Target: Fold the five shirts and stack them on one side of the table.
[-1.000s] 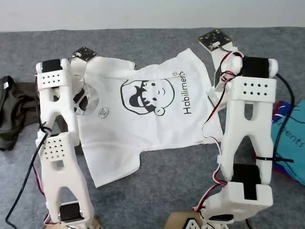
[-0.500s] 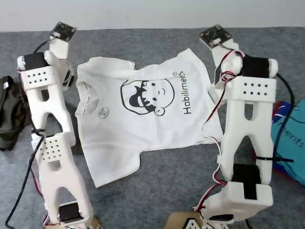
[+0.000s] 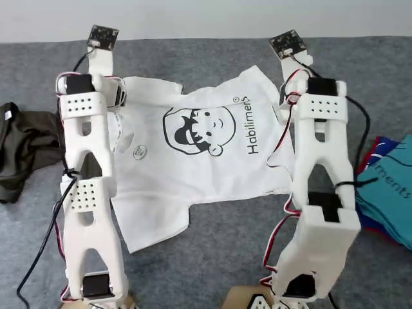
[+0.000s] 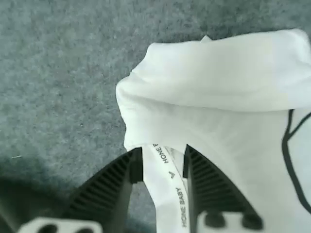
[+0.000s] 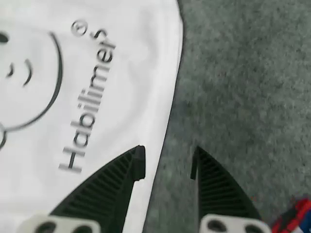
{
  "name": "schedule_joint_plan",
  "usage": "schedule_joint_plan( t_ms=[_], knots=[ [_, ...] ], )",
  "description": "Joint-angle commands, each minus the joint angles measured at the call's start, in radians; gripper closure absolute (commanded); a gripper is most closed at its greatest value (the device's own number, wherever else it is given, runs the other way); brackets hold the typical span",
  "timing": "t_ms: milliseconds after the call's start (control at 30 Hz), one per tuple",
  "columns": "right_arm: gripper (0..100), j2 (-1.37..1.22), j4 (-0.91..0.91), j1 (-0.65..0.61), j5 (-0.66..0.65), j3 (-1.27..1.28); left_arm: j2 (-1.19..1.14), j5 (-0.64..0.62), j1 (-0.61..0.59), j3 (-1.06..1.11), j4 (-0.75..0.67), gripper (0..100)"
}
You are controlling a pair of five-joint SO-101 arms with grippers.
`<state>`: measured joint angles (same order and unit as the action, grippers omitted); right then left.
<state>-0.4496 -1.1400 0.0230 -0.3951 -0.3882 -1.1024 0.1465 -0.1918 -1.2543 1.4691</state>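
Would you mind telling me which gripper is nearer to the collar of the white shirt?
Left. The left gripper has its jaws on either side of the collar. The right gripper is at the opposite hem edge of the white shirt, well away from the collar.

Your count for this table:

- White shirt [image 3: 193, 174], printed front: one.
- Dark olive garment [image 3: 19, 148], at the left edge: one.
- Teal shirt [image 3: 389, 193], at the right edge: one.
- Blue-and-red piece [image 3: 381, 145], showing from under the teal one: one. You cannot tell whether more lie in that pile.
- Cloth items you can count in all: four.
- White arms: two, the left arm [image 3: 84, 193] and the right arm [image 3: 322, 167].
- Grippers: two, the left gripper [image 4: 163, 160] and the right gripper [image 5: 167, 160].
- Grey table cover [image 3: 225, 257]: one.
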Motion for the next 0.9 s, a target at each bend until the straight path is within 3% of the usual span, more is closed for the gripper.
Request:
schedule_joint_plan(
  t_ms=[0, 233, 467, 667, 867],
  knots=[
    [82.4, -0.050, 0.127, -0.002, 0.054, -0.051, 0.005, -0.011, 0.008, -0.036, -0.028, 85],
    [82.4, -0.260, 0.255, -0.010, 0.061, -0.138, -0.040, -0.011, 0.006, -0.035, -0.025, 86],
    [82.5, -0.552, 0.265, 0.001, 0.060, -0.474, -0.064, -0.011, 0.006, -0.036, -0.035, 86],
    [82.6, -0.780, 0.260, 0.007, 0.057, -0.830, -0.064, -0.011, 0.006, -0.036, -0.153, 86],
    [82.6, -0.946, 0.259, -0.018, 0.055, -1.115, -0.064, -0.011, 0.015, -0.036, -0.261, 93]
  ],
)
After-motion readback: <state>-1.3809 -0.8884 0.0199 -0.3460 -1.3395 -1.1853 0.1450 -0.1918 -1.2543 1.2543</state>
